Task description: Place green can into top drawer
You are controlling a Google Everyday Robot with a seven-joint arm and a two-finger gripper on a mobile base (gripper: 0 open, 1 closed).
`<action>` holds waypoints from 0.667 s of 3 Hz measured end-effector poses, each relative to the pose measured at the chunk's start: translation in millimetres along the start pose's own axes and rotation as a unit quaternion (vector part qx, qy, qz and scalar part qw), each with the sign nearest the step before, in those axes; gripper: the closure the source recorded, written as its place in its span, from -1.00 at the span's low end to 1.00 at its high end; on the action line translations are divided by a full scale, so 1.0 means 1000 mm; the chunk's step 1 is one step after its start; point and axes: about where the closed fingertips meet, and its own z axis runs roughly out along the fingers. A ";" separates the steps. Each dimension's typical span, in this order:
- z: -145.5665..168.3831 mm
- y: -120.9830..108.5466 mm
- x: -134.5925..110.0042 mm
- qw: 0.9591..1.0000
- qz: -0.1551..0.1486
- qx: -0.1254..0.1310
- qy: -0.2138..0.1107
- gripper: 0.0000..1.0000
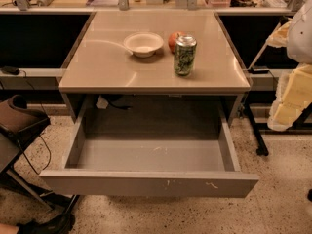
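Green can (185, 55): upright on the surface (97, 67), right of centre, in the front half. A strip of bare surface lies between its base and the front edge; the right edge is near but not touching.

Look: green patterned label with pale lettering, shiny silver top, no visible dents, casting a short shadow to its front.

Neighbours: red apple (173, 41) just behind and to the left, partly hidden by the can; I cannot tell whether they touch. White bowl (144, 44) left of the apple, apart from the can.

Top drawer (146, 183): pulled out below the surface's front edge, mouth facing up. It is nearly as wide as the surface, with low side walls. The flat front panel bears small pale scuffs, and one pale mark shows on the grey floor. The can sits above and behind the drawer's right half.

Surroundings: brown chair seat (19, 118) at left of the drawer; pale yellow and white bulk (292, 96) at the right edge of frame, beside the surface.

Gripper: at the right edge of the camera view, beside the surface and above its height, fingers open.
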 end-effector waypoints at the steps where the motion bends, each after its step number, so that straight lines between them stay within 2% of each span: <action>1: 0.002 -0.006 -0.003 1.000 -0.002 -0.002 -0.006 -1.00; 2: 0.020 -0.029 -0.013 0.999 -0.013 -0.022 -0.034 -1.00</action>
